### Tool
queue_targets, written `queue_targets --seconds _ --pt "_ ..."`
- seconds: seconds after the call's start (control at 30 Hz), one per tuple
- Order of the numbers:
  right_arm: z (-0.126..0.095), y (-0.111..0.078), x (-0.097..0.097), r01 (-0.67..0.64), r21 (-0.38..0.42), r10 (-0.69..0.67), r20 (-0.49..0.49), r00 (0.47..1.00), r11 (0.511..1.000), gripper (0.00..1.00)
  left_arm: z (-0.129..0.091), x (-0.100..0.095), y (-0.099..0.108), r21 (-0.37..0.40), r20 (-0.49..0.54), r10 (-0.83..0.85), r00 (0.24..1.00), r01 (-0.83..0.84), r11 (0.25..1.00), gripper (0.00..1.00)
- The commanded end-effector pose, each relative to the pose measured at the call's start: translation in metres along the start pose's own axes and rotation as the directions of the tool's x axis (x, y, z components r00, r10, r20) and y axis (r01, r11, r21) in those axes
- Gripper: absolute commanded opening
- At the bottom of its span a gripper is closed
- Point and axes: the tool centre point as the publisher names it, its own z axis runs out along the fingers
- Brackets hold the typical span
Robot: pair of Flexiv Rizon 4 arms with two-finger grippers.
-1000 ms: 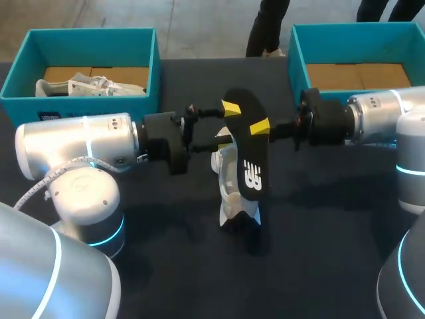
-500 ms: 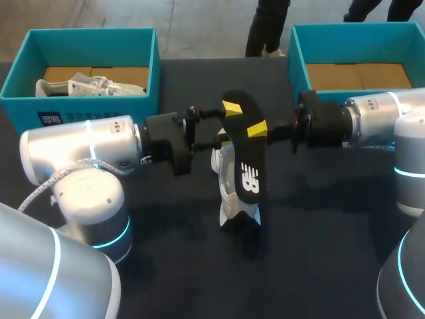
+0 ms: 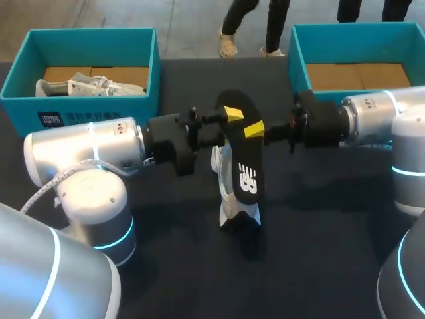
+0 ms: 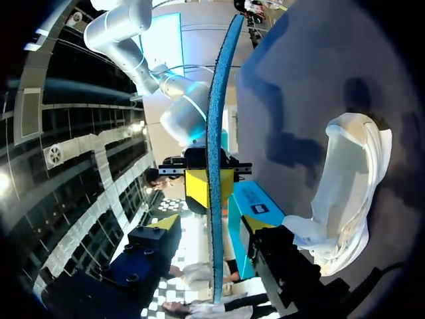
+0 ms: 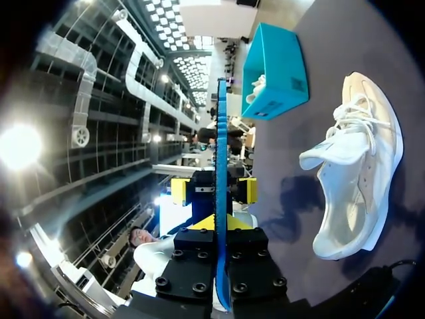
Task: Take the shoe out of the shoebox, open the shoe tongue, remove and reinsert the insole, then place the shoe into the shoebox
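The insole (image 3: pixel 240 149), black on the face I see from above and blue at its edge (image 4: pixel 214 166), hangs upright over the table's middle. My right gripper (image 3: pixel 255 131) is shut on its upper part from the right; its yellow tips (image 4: pixel 199 189) pinch the blue edge. My left gripper (image 3: pixel 230 123) comes in from the left and straddles the same part. Its fingers (image 5: pixel 179 190) stand a little off the insole on both sides, open. The white shoe (image 3: pixel 229 193) (image 4: pixel 352 193) (image 5: pixel 358 173) lies on the dark table below the insole, also seen beside both grippers.
A teal shoebox (image 3: pixel 86 40) at the back left holds another white shoe (image 3: pixel 89 86). A second teal shoebox (image 3: pixel 352 36) at the back right shows only its brown cardboard floor. My two arms span the table's middle from both sides.
My left gripper has moved in toward the insole and its fingers have narrowed around it. The insole and right gripper have shifted slightly left.
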Motion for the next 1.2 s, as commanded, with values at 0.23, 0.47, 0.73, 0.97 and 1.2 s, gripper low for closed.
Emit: queue_targets --seconds 0.23,0.47,0.73,0.97,1.2 --pt "0.0074 0.0011 0.0009 0.005 0.015 -0.005 0.000 1.000 1.000 0.00 0.0052 0.0012 0.0016 0.002 -0.002 -0.003 1.000 0.003 1.000 0.48" --pt "0.0085 0.0021 0.0015 0.007 0.011 -0.007 0.000 1.000 1.000 0.00 0.0047 0.0026 0.0015 -0.001 -0.003 -0.015 1.000 0.015 1.000 0.40" --pt "0.0095 0.0030 0.0019 0.007 0.013 -0.007 -0.001 1.000 1.000 0.00 0.0032 0.0047 -0.0004 -0.005 -0.009 -0.026 1.000 0.026 1.000 0.27" --pt "0.0099 0.0032 0.0023 0.008 0.012 -0.008 0.002 1.000 1.000 0.00 0.0024 0.0069 -0.0024 -0.008 -0.010 -0.035 0.999 0.034 0.999 0.25" --pt "0.0094 0.0033 0.0022 0.006 0.007 -0.006 0.005 1.000 1.000 0.00 0.0016 0.0069 -0.0034 -0.010 -0.009 -0.038 0.999 0.038 0.999 0.25"
